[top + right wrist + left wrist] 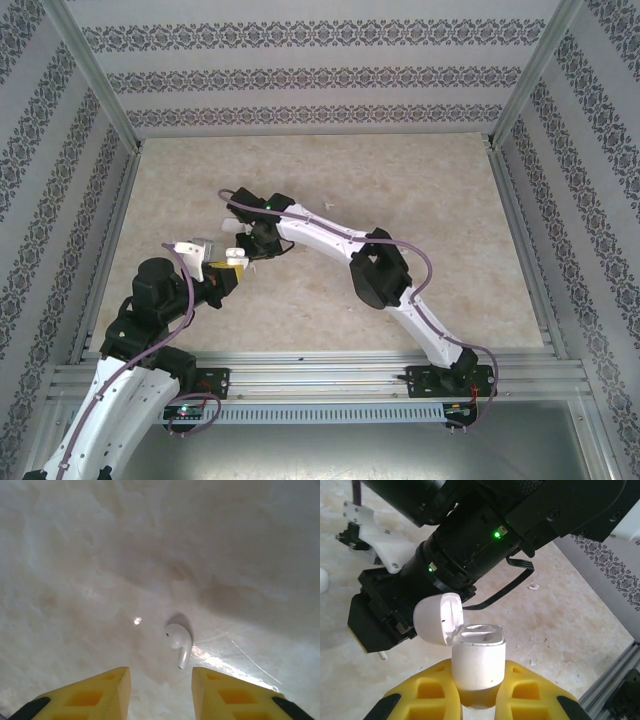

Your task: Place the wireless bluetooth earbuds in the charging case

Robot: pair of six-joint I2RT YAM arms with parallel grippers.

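My left gripper is shut on the charging case, a glossy white box standing upright between the yellow fingers. Its lid is flipped open to the left, and the sockets inside look empty. In the top view the left gripper and right gripper are close together at the table's middle left. One white earbud lies on the table, its stem pointing toward my right gripper. That gripper is open just short of the earbud and touches nothing.
The right arm's black wrist hangs close above and behind the open case. A small white bit lies on the marbled table. A rounded white object shows at the left edge. Aluminium rails and patterned walls enclose the table.
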